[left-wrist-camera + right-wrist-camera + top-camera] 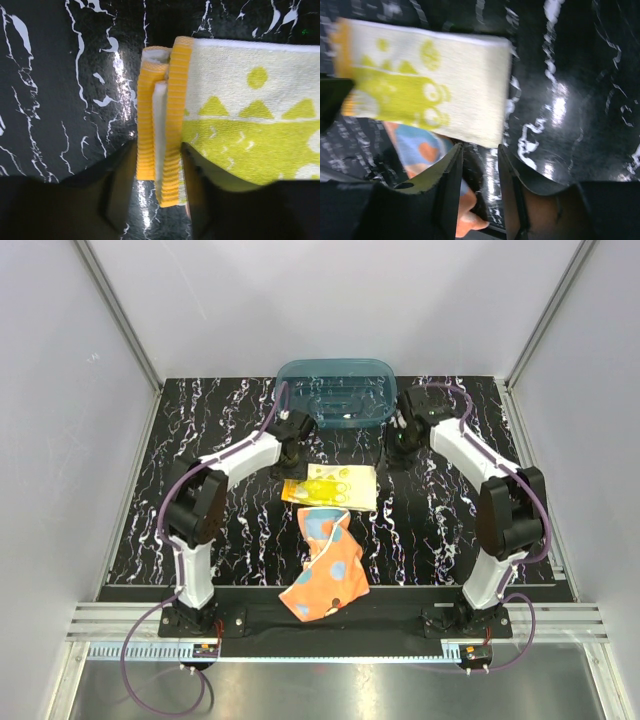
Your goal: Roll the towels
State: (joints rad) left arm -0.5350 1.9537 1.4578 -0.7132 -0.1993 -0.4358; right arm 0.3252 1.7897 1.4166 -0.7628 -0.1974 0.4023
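Where the black marbled surface (pixel 215 420) reaches its far edge, you have the teal translucent tub (pixel 335 390) standing in the middle. Through its plastic you see only a ridged floor and a small pale speck; what that speck is cannot be told. Neither towel is in it.

The yellow towel (pixel 330 485) lies flat just in front of the tub as a folded rectangle. It is cream with yellow-green triangles, dots and a cartoon face. The ribbed orange-yellow hem at its left end is turned over on itself in one loose fold. Your left fingers (pixel 120 190) stand apart on either side of that fold, close to it, and the cloth between them does not look squeezed.

The orange towel (pixel 325 565) lies crumpled nearer the arm bases, showing light-blue patches, and its far end reaches the yellow towel's near edge. Your right fingers (pixel 447 185) hang apart by the yellow towel's right end, with only the surface in their gap.
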